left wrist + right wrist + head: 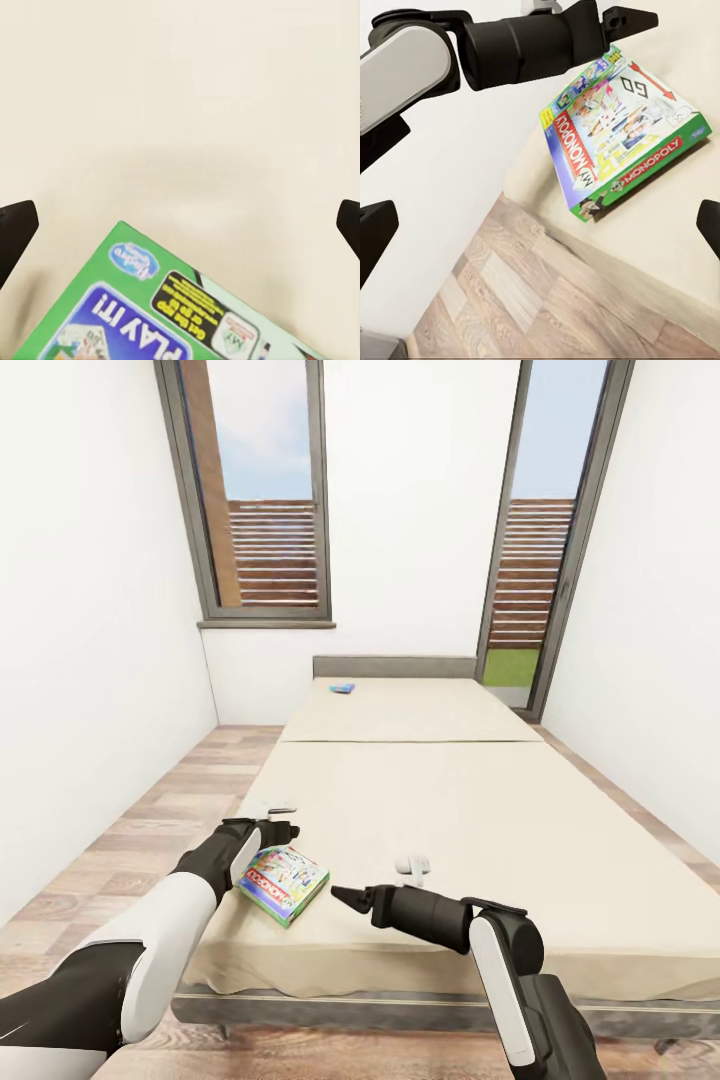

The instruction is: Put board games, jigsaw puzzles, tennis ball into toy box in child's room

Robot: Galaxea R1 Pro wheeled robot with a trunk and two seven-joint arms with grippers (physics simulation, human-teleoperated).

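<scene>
A green Monopoly board game box (285,882) lies flat near the front left corner of the bed (480,810). My left gripper (284,822) hovers just past the box's far edge, open, and the left wrist view shows its fingers (16,229) wide apart above a corner of the box (150,307). My right gripper (345,900) points at the box from its right side, open and apart from it. The box (622,142) shows in the right wrist view beyond the spread fingers (375,236), under my left arm (510,45). A second small board game (342,687) lies at the bed's far end.
The bed has a beige cover and a grey headboard (395,665) against the far wall. A window (265,510) is at the back left, a glass door (540,540) at the back right. Wood floor (150,810) runs along both sides of the bed.
</scene>
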